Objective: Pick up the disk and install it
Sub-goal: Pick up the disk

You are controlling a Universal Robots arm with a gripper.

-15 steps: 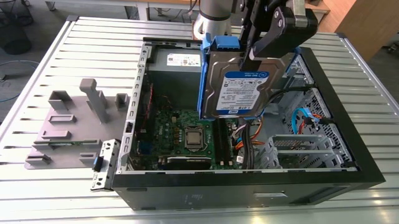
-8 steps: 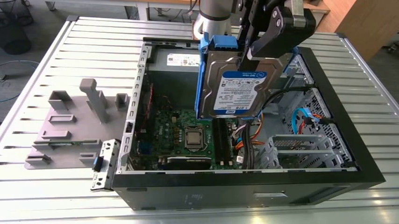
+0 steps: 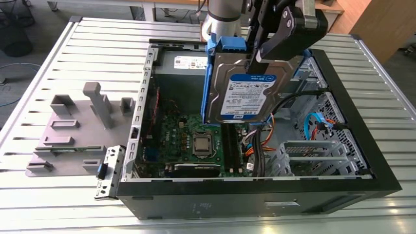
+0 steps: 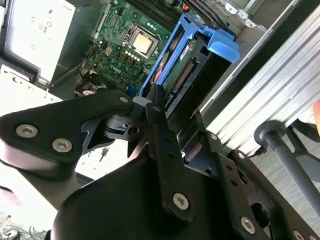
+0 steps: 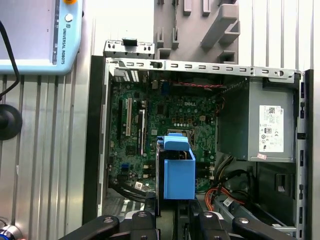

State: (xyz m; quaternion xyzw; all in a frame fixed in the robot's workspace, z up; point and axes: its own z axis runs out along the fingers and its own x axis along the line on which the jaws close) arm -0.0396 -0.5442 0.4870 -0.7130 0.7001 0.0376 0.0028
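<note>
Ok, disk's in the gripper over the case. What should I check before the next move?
1. Grip: gripper shut on disk: ok.
2. Blue carrier on disk: ok.
3. Disk upright over the board: ok.
4. Disk apart from case walls: ok.
5. Cage slots free: cannot tell.
6. Cables by cage out of the way: cannot tell.

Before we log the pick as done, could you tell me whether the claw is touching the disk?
Touching. In the exterior view the claw grips the disk at its upper edge and holds it upright above the open computer case.
</note>
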